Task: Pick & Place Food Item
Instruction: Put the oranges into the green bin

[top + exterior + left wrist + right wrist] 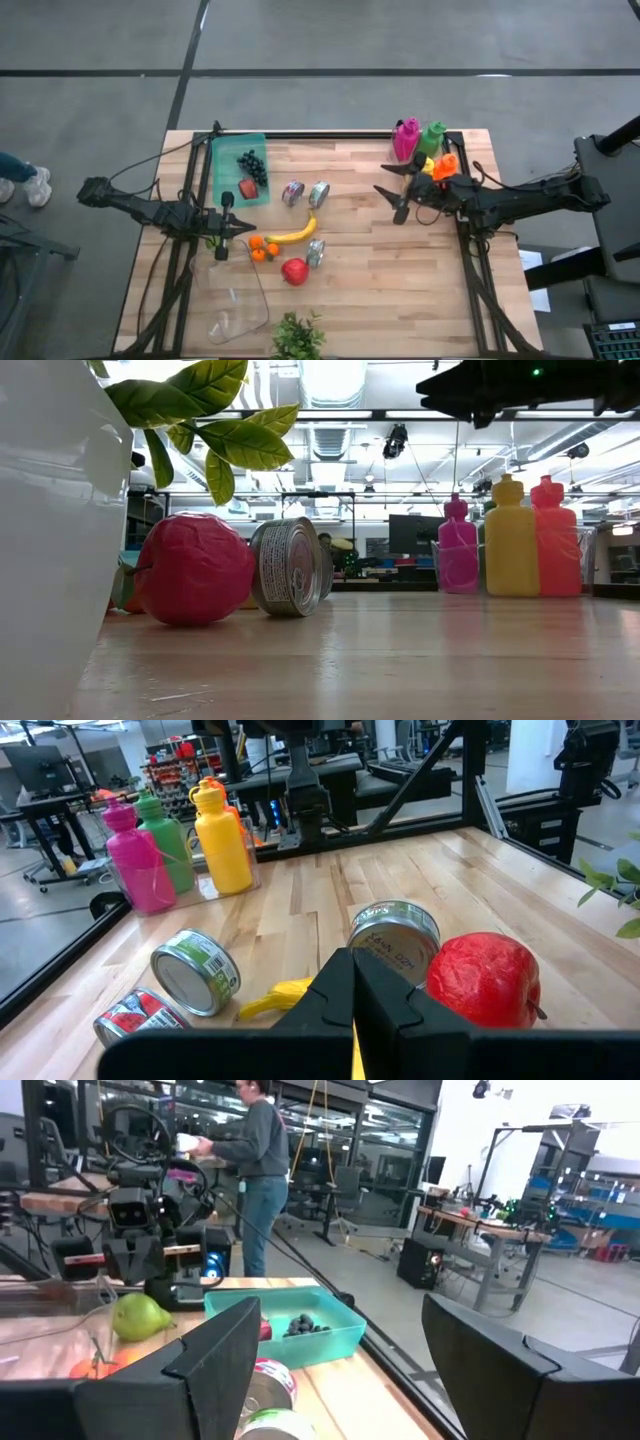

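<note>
Basically the food cluster sat mid-table, between the arms but much nearer the left gripper. The banana lay just beyond the left fingertips, its long axis running roughly along that arm's reach line, curving up toward the right. Oranges were just beside the tip, the red apple a bit further toward the near edge, with a can next to it. The teal tray with grapes stood near the left arm, toward the far edge; likely the drop spot, can't confirm.

Left gripper was closed tight with nothing held; the left wrist view showed the fingers pressed together, well above the table, pointing across at the food. It would need to open before any grasp.

Right gripper hovered well apart from the food near the bottles, jaws spread wide and empty, aimed toward the left side of the table.
</note>
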You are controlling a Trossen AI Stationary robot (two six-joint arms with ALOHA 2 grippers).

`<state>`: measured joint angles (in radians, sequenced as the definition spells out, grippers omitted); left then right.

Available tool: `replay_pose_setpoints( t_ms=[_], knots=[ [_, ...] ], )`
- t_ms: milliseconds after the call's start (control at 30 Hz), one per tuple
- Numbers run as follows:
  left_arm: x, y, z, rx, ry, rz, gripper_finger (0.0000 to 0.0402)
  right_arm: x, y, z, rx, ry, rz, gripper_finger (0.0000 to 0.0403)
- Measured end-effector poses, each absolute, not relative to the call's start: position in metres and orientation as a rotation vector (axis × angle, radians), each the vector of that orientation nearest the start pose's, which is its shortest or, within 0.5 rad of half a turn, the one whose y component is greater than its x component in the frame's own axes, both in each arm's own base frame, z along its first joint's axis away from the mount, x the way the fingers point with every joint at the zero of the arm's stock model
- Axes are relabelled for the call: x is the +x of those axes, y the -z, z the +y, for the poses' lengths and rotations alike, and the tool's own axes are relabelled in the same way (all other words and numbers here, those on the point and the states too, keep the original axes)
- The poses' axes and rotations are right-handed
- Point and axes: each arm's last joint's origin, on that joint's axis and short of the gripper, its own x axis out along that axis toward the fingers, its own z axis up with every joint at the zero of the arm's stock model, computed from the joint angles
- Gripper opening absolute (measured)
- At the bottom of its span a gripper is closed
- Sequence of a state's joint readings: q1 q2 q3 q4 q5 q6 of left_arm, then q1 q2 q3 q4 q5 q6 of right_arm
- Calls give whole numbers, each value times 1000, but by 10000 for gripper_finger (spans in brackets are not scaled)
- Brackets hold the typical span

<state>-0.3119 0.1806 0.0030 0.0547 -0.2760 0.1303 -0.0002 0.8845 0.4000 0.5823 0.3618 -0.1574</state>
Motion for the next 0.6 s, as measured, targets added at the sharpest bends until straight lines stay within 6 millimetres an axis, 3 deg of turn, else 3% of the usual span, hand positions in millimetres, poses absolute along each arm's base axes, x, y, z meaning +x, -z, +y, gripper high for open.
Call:
replay_pose_setpoints(
  t_ms=[600],
  knots=[
    [104, -155, -25, 165, 43, 115, 0, 194, -254, -10, -141, 365, -53, 276]
  ],
)
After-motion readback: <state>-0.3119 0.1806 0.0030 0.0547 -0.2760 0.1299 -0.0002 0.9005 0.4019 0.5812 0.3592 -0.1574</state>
